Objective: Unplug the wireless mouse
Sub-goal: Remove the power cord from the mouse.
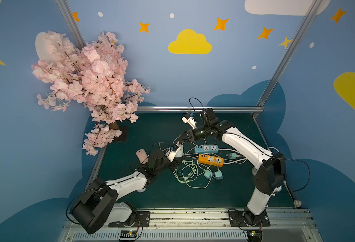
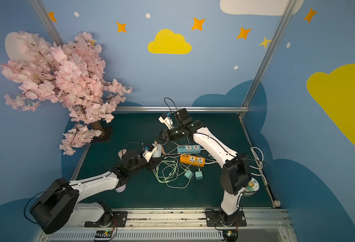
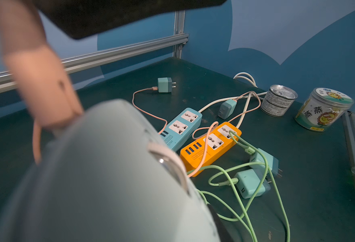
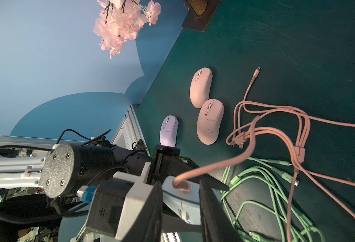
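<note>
My left hand (image 1: 175, 157) is clenched on the pale blue mouse (image 3: 101, 178), tilted, raised off the tabletop (image 1: 151, 130). Pink cable (image 4: 224, 161) is seated in its front end. My right hand (image 1: 177, 141) straddles the plug (image 4: 182, 185); whether it pinches, cannot tell.

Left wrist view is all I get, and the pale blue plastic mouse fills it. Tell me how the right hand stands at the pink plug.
Observer: The right hand flanks the pink plug, with a gap on each side; it is not clamped yet.
Operator: Check that the plug is seated.
Observer: It is, in the nose of the pale blue plastic mouse.
Operator: List any other mice.
Observer: Three lie loose on the dark green table: two pink plastic mice and a lilac plastic mouse, none with a cable in it.
</note>
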